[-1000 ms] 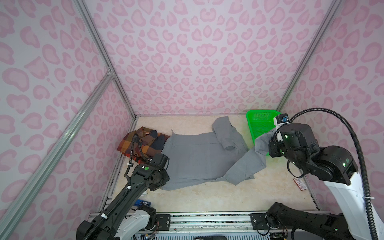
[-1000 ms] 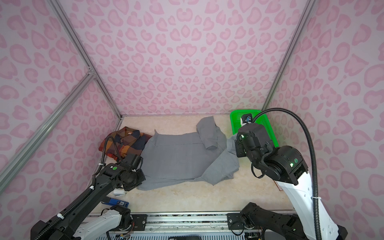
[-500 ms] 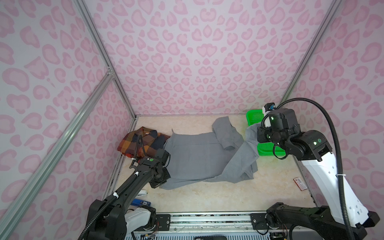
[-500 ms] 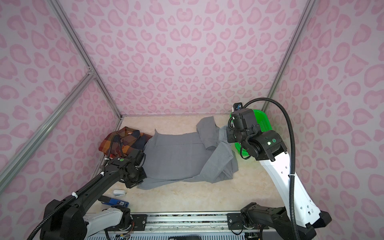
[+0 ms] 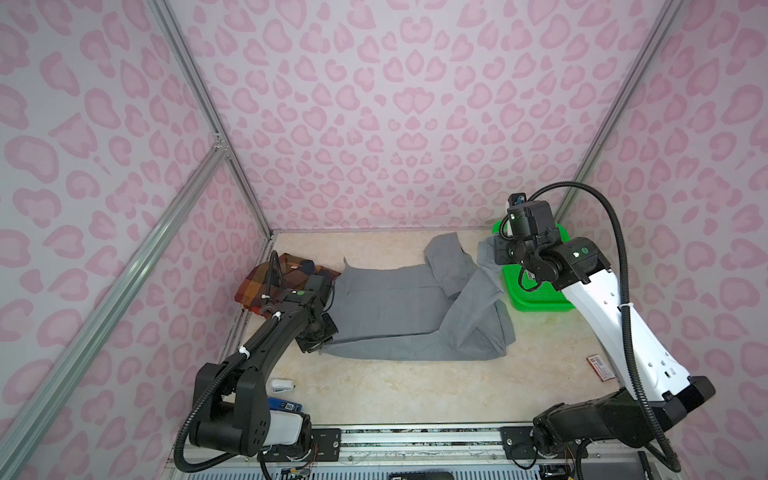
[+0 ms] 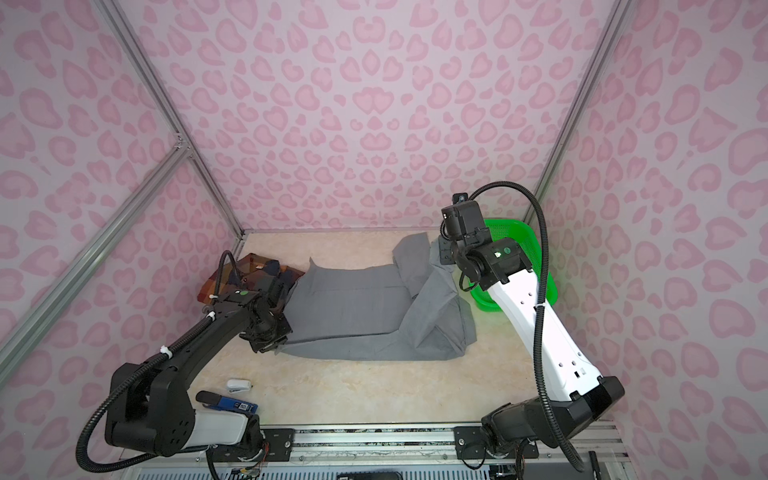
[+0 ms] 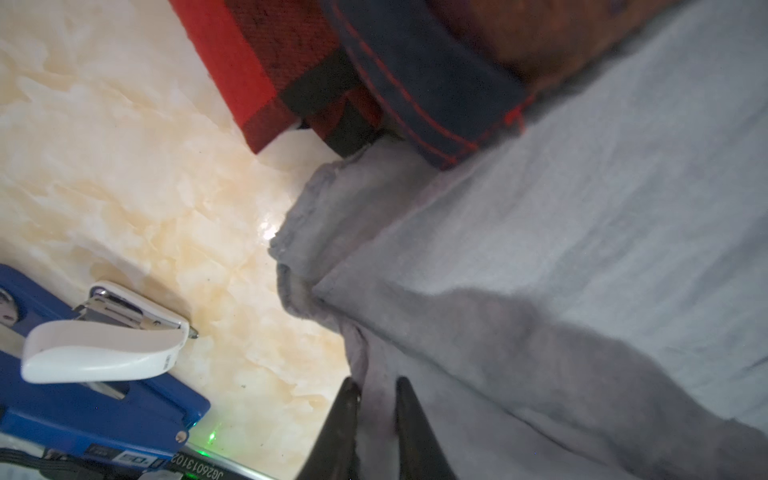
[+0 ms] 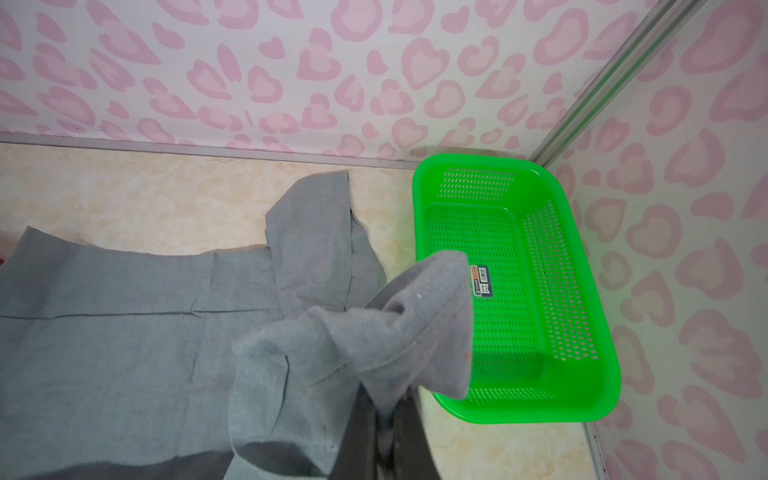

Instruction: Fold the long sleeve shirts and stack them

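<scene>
Shirts both sit toward the back of the table [image 5: 415,395]. The gray shirt [image 5: 395,307] is spread flat across the middle. Its right end is held up off the surface by the right hand [image 8: 384,405], which is clamped tight on a bunched fold of it, just beside the green basket [image 5: 540,306]. The plaid shirt [image 5: 266,282] lies in a heap by the left wall, touching the gray one. The left hand [image 7: 376,386] sits low at the gray shirt's near left corner, fingers narrowly parted with the hem between them.
</scene>
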